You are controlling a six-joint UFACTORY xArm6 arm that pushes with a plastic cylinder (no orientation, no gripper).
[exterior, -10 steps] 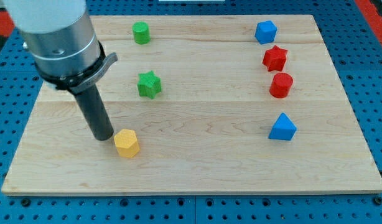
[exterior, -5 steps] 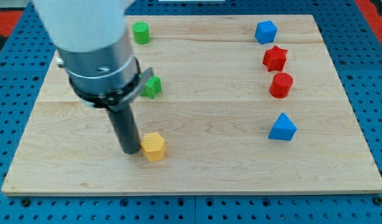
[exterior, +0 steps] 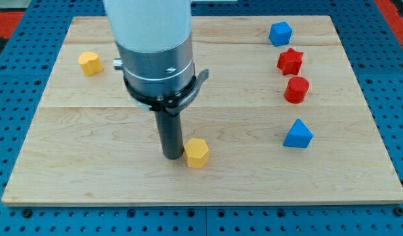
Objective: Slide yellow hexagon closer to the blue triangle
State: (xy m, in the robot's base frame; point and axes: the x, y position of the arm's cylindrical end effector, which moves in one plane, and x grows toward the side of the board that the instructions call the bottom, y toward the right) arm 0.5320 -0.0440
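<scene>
The yellow hexagon point(exterior: 197, 153) lies on the wooden board point(exterior: 254, 170) below its middle. My tip point(exterior: 172, 156) stands right against the hexagon's left side. The blue triangle point(exterior: 298, 134) lies well to the view's right of the hexagon, slightly higher. The arm's grey body hides the board's upper middle.
A second yellow block point(exterior: 90, 63) lies at the upper left. At the right stand a blue cube point(exterior: 280, 33), a red star point(exterior: 290, 61) and a red cylinder point(exterior: 296, 89). The two green blocks seen earlier are hidden behind the arm.
My tip has moved to the view's right, pushing the yellow hexagon along towards the blue triangle. The arm now covers both green blocks and has uncovered a yellow block at upper left.
</scene>
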